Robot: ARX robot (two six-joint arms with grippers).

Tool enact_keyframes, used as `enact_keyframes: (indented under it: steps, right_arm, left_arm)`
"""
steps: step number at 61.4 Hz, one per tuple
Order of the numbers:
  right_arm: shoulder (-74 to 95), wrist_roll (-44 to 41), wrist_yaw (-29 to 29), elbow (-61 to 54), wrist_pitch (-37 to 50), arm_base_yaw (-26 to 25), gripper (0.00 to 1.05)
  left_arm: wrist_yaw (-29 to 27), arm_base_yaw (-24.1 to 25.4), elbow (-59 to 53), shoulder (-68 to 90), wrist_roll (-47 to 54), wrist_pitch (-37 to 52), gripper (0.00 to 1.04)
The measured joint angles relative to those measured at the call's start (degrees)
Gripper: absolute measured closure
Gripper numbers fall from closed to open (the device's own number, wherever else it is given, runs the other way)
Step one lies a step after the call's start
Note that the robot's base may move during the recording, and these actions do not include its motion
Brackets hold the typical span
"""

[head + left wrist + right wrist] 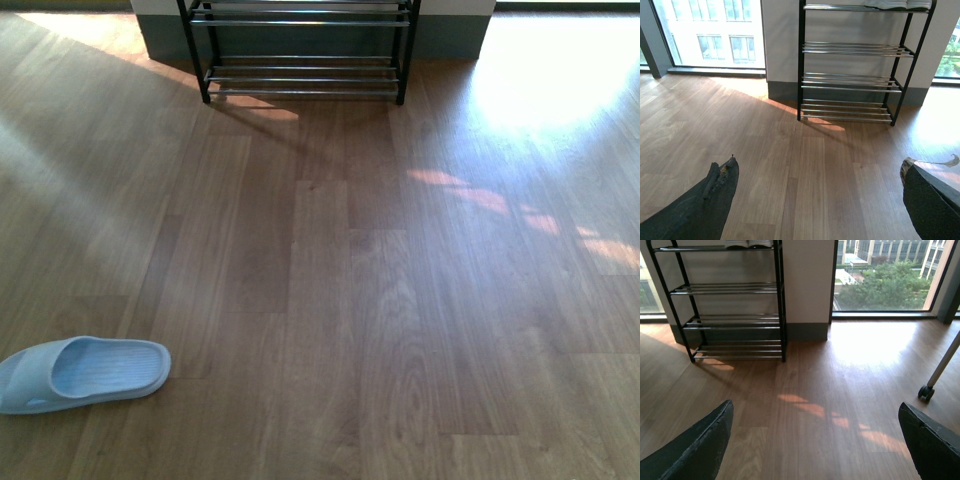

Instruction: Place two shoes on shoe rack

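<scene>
One pale blue ribbed slide sandal [85, 372] lies on the wooden floor at the near left, toe pointing left. The shoe rack [305, 72], black-framed with chrome rods, stands against the far wall; only its lower tiers show in the front view. The left wrist view shows the rack [850, 48] ahead, with white soles [897, 4] resting on its top tier. The same white soles [747, 243] show in the right wrist view atop the rack [725, 288]. My left gripper [819, 164] and right gripper [815, 406] are both open over bare floor, holding nothing. Neither arm shows in the front view.
Tall windows flank the grey wall section behind the rack. A caster wheel [925, 391] on a slanted white leg stands on the floor to the right. Bright sun glare falls on the floor at the far right [560, 70].
</scene>
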Motion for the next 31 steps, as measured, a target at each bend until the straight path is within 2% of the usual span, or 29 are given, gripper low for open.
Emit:
enact_keyframes:
  steps: [31]
  right_arm:
    - [-0.04,0.02,0.00,0.00,-0.02,0.00,0.09]
  left_arm:
    - [-0.02,0.00,0.00,0.00,0.00,0.02,0.09]
